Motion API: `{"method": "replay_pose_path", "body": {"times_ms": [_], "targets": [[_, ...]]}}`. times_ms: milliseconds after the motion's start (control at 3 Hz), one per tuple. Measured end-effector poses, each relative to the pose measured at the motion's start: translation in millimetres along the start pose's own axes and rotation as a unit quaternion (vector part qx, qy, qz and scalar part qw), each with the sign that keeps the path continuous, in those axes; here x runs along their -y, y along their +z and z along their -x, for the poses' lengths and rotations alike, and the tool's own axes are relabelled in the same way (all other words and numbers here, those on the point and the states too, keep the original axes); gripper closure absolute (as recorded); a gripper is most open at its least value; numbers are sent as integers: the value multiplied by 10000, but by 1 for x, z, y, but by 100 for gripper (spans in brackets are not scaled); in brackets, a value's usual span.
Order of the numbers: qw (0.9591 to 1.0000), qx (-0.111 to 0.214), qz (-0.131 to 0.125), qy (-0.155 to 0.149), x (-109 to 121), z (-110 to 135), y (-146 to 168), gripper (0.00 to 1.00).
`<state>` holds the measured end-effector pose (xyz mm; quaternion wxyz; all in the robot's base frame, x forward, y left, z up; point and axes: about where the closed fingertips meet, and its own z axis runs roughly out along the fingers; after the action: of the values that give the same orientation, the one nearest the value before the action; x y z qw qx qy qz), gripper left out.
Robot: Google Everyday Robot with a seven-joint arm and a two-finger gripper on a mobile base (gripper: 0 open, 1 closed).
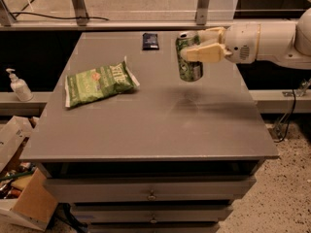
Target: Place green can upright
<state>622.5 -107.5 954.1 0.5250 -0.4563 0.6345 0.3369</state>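
Observation:
The green can is a shiny metallic green drink can with a silver top. It hangs upright in the air above the grey table, over its right middle part, with its shadow on the surface below. My gripper comes in from the right on a white arm and is shut on the can's upper half, its cream fingers wrapped across the can's side. The can's bottom is clear of the table.
A flat green chip bag lies on the table's left part. A small dark packet lies near the far edge. A white pump bottle stands on a ledge at the left. A cardboard box sits on the floor lower left.

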Motion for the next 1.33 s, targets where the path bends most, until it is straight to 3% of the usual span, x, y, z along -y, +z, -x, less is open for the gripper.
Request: {"method": "replay_pose_path", "body": {"times_ms": [333, 1333], "targets": [[9994, 289, 104, -149, -5, 1, 8, 100], [9971, 701, 278, 92, -18, -28, 35, 100]]}}
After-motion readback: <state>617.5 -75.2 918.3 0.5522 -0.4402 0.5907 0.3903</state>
